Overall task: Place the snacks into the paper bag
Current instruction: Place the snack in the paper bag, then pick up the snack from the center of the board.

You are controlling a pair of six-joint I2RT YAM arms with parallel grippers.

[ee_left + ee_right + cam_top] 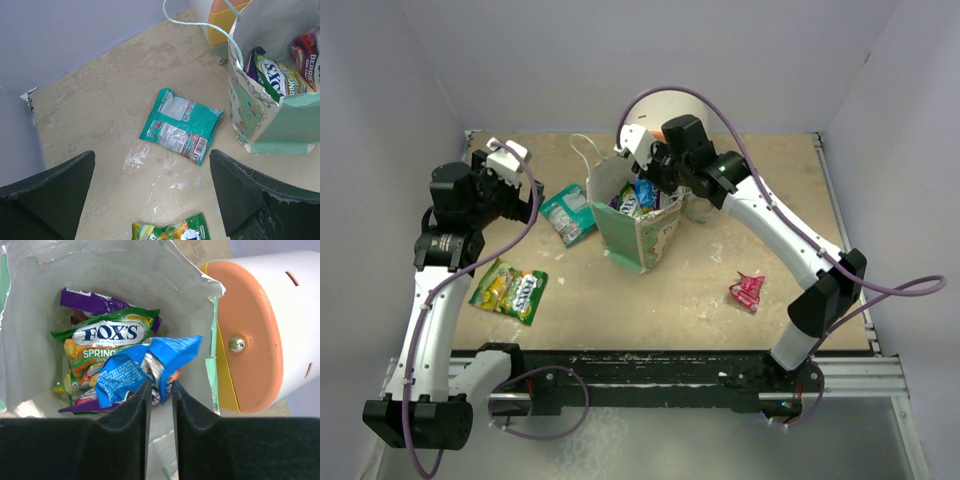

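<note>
The mint-green paper bag [642, 243] [260, 120] [30, 340] stands upright mid-table. Inside lie a blue packet [132, 371], a green Fox's packet [102, 337] and a purple one [92, 301]. My right gripper [653, 180] [160, 387] hangs over the bag's mouth, its jaws slightly parted. The blue packet's corner sits just at its fingertips, ungripped. On the table lie a teal packet [568, 213] [181, 125], a yellow-green packet [509, 290] [170, 231] and a red-pink packet [747, 291]. My left gripper [525, 198] [152, 160] is wide open above the table, near the teal packet.
A round white, orange and yellow drawer unit [670, 105] [255, 335] [225, 20] stands right behind the bag. The bag's string handle [200, 22] arcs out to the left. Grey walls enclose the table on three sides.
</note>
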